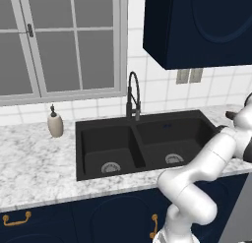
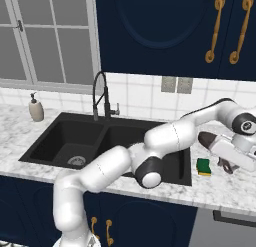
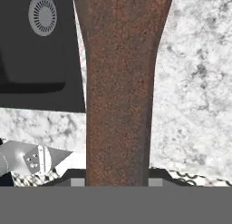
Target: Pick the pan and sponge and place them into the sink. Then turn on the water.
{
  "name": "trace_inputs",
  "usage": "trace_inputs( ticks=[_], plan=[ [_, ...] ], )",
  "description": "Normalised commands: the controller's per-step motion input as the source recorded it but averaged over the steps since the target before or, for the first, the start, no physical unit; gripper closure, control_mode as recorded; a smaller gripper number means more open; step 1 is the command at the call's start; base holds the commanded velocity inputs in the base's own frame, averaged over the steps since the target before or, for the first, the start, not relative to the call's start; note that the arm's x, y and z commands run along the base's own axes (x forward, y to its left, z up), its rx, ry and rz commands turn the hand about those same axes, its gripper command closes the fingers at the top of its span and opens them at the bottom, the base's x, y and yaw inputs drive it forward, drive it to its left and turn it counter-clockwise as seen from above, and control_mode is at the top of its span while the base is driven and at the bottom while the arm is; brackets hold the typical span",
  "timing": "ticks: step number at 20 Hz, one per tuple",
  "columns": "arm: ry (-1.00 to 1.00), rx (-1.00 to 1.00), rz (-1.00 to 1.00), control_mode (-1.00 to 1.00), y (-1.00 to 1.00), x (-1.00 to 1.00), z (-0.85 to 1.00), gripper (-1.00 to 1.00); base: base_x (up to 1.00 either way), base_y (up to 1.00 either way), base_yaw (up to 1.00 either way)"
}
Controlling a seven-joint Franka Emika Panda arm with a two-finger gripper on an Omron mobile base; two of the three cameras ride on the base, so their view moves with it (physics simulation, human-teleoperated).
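The pan's (image 3: pixel 120 82) reddish-brown handle is nearest in the hand view; it runs straight up from the bottom and widens toward the top. The gripper (image 3: pixel 116 182) has its two finger tips one on each side of this handle, pressed against it, so it is pinching the pan by the handle. Under the handle lies the speckled white marble counter (image 3: pixel 195 82); to the left of it is one black basin of the sink (image 3: pixel 27 73) with its round silver drain (image 3: pixel 42 14).

In the right base view the gripper (image 2: pixel 226 165) is low over the counter to the right of the sink (image 2: pixel 50 141); a dark rounded part of the pan (image 2: pixel 206 138) shows just behind the hand; I cannot tell if the pan rests on the counter or is lifted. The sponge (image 2: pixel 203 166), green on top with a yellow layer, lies on the counter between the sink's right rim and the gripper, apart from both.

Both basins hold nothing; the black arched faucet (image 2: pixel 100 93) stands behind the divider; the beige soap dispenser (image 2: pixel 35 108) stands on the counter left of the sink, under the window (image 2: pixel 45 36).
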Motion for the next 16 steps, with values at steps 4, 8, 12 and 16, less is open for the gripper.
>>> trace_inputs(
  ticks=[4,8,12,16],
  plan=[
    [-0.04,-0.29,0.0,-1.0,1.0,-0.79,0.02,1.0,0.0,0.0,0.0],
    [-0.12,-0.36,0.01,-1.0,1.0,-0.61,0.0,1.0,0.0,0.0,0.0],
    [-0.23,-0.38,0.03,-1.0,1.0,-0.4,0.0,1.0,0.0,0.0,0.0],
    [-0.3,-0.4,0.02,-1.0,1.0,-0.34,0.0,1.0,0.0,0.0,0.0]
  ],
)
